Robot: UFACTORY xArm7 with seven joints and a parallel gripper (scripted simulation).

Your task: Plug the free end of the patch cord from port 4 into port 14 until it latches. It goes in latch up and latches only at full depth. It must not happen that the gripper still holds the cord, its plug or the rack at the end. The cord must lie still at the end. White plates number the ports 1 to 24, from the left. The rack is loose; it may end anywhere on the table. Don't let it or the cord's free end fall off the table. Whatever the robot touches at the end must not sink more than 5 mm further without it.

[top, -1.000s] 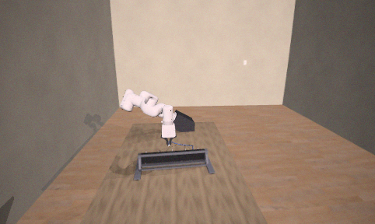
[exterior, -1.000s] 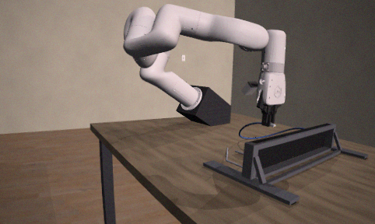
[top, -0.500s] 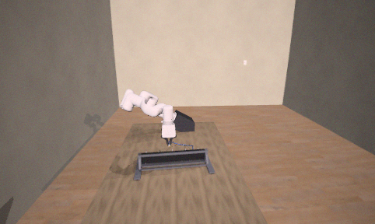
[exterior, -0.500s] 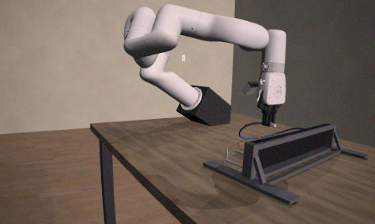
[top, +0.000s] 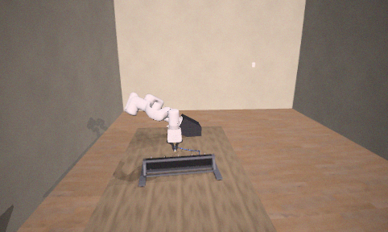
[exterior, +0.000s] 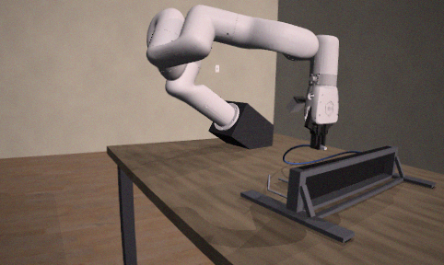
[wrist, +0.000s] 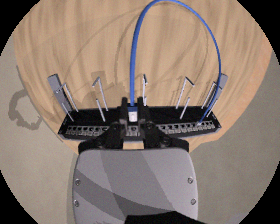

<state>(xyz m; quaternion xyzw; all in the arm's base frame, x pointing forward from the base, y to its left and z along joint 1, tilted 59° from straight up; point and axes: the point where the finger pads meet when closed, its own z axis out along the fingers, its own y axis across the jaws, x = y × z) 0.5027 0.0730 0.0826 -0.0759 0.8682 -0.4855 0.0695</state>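
Note:
My gripper [top: 175,149] [exterior: 319,145] [wrist: 132,104] is shut on the cord's free plug [exterior: 323,148] [wrist: 135,116], which shows pale between the fingertips. The blue patch cord [top: 189,150] [exterior: 284,157] [wrist: 133,65] loops away from the plug and back to a port near the rack's right end in the wrist view. The rack [top: 142,181] [exterior: 322,225] [wrist: 166,116] stands on its feet. In the wrist view the gripper is over the middle of the port row and hides some ports. In the exterior view the plug is above the rack's top edge. Port numbers are unreadable.
Thin metal guide rods [exterior: 269,182] [wrist: 184,90] stick out from the rack on the port side. The arm's black base block [top: 191,126] [exterior: 249,127] stands at the back of the wooden table [top: 181,210] [exterior: 184,190].

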